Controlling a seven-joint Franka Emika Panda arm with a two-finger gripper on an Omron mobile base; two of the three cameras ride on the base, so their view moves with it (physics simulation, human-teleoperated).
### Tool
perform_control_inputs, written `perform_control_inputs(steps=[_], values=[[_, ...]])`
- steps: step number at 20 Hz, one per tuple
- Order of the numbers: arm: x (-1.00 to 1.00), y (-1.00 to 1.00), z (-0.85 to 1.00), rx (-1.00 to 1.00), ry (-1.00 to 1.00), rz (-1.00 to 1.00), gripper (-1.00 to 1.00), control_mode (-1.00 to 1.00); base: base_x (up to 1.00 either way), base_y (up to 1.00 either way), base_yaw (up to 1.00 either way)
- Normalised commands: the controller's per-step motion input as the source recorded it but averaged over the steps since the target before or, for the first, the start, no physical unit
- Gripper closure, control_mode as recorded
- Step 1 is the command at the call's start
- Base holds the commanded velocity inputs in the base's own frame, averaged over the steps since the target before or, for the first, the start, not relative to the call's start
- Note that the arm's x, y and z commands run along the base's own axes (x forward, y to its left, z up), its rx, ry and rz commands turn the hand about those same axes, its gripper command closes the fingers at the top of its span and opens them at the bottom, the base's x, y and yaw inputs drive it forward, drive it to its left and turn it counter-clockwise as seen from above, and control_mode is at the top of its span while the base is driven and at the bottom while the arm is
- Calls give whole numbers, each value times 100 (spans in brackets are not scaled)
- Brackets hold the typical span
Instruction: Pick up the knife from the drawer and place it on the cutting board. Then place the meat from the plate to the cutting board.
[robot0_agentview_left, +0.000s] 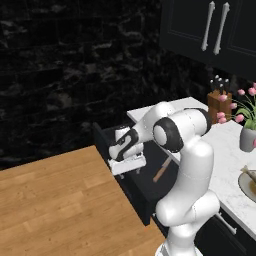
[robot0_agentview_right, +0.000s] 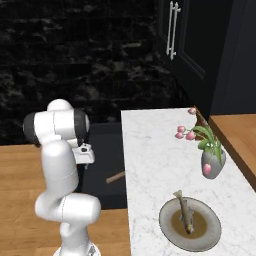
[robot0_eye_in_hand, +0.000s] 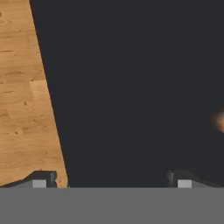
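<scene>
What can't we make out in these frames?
- Knife blade: left base view shows the handle in the drawer; the countertop edge hides part of the blade.
- Knife in hand view: just a blurred brown spot, cut off by the right edge.
- Plate: cut off by the right edge in left base view.
- Gripper: open in hand view, its height above the drawer floor unclear.
</scene>
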Motion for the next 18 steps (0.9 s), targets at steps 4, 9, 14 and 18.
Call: perform_control_inputs(steps=[4, 9, 14, 18], values=[[-38, 100, -20, 0, 0, 4, -100, -100, 0, 0, 0], [-50, 100, -3, 0, 0, 7, -100, -100, 0, 0, 0], [-51, 87, 37, -1, -12, 9, -100, -100, 0, 0, 0], [-25, -41, 100, 19, -38, -19, -100, -100, 0, 0, 0]])
